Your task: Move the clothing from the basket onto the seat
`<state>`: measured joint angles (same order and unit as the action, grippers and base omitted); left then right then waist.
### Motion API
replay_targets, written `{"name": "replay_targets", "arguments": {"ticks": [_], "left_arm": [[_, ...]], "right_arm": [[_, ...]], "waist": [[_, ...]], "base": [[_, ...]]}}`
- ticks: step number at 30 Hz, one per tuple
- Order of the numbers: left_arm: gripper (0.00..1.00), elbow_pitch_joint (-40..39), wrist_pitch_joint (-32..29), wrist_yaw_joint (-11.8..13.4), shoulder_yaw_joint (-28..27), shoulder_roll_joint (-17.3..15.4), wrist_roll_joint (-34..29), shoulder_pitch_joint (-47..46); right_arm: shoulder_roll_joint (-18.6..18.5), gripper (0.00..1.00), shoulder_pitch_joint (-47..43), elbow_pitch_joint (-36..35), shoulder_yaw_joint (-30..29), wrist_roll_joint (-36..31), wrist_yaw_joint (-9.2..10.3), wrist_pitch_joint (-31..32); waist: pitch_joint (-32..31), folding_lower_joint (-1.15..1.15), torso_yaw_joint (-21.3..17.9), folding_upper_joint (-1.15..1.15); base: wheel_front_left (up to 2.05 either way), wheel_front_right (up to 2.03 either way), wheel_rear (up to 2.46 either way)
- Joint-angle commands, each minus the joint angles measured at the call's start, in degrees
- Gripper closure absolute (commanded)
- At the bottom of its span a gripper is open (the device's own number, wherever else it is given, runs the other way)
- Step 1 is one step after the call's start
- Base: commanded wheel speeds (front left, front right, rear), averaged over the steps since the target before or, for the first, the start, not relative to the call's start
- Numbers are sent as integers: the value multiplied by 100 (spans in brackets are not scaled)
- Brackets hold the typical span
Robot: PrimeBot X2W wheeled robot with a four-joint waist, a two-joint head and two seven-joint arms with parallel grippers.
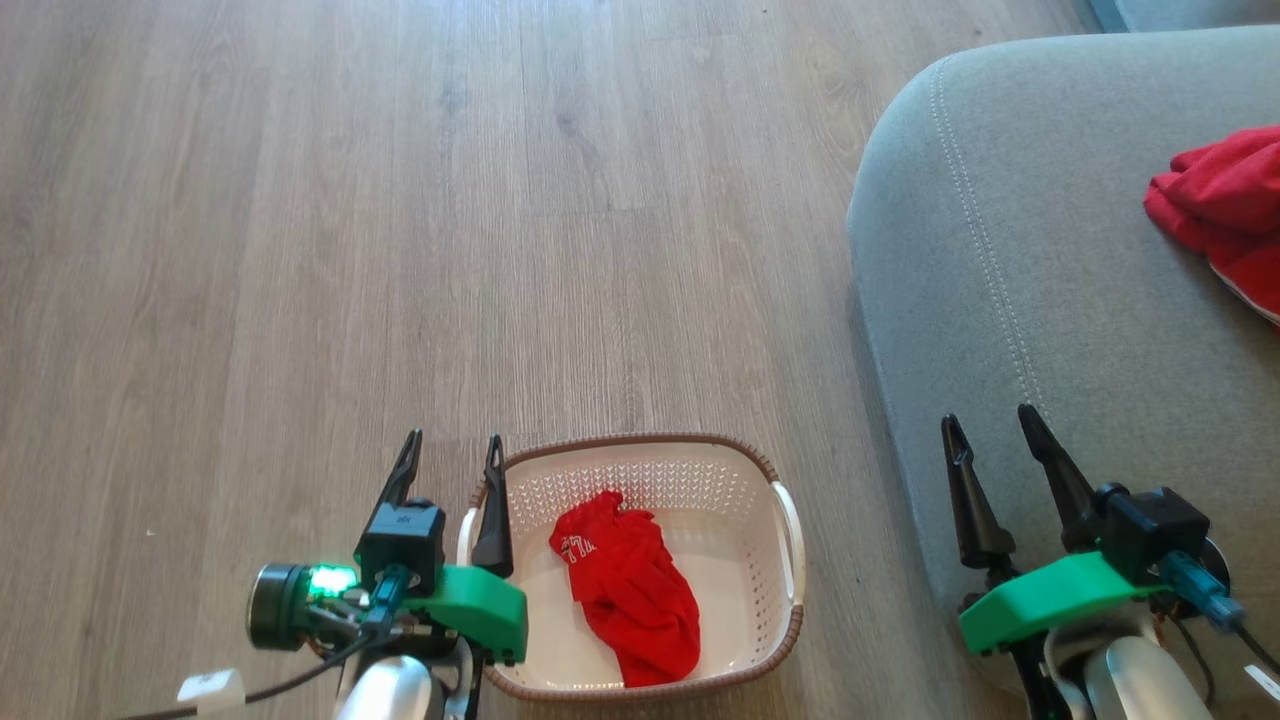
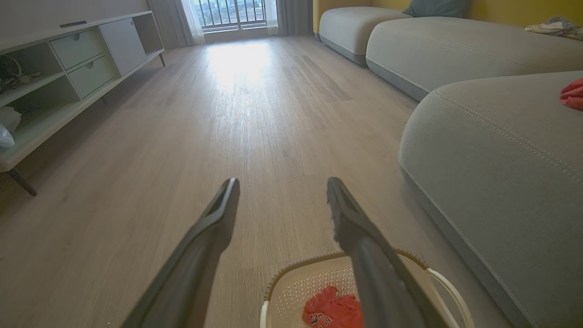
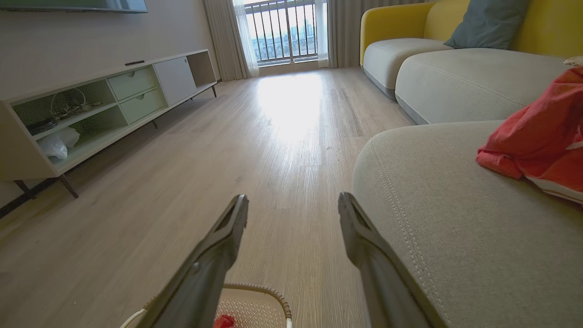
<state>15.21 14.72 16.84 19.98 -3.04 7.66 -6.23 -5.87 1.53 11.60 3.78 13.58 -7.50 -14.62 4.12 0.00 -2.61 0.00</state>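
Left gripper (image 1: 453,438) wide, empty, at basket (image 1: 700,441) rim, likely poised for lettered red garment (image 1: 625,590) right of fingers. Right gripper (image 1: 988,415) wide, empty, at seat (image 1: 1000,300) edge; second red garment (image 1: 1220,210) beyond fingertips, rightward.

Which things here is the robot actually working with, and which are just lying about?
Job: basket, red garment inside it, seat, second red garment lying on it.
Lying about: low cabinet, plastic bag on its shelf, blue-grey cushion.
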Motion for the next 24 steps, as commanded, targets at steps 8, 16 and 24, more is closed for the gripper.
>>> {"name": "replay_targets", "arguments": {"ticks": [8,16,24], "left_arm": [[0,-233,28,19,-170,16,28,-145],[0,-244,28,25,-178,16,32,-186],[0,-185,28,-30,-150,16,10,-261]], "right_arm": [[-45,0,53,-209,147,-28,1,-38],[-43,0,92,-218,163,-20,1,-38],[-54,0,192,-245,146,-40,1,-38]], "waist": [[36,0,28,0],[95,0,44,0],[312,0,-22,0]], "base": [[0,0,0],[0,0,0],[0,0,0]]}}
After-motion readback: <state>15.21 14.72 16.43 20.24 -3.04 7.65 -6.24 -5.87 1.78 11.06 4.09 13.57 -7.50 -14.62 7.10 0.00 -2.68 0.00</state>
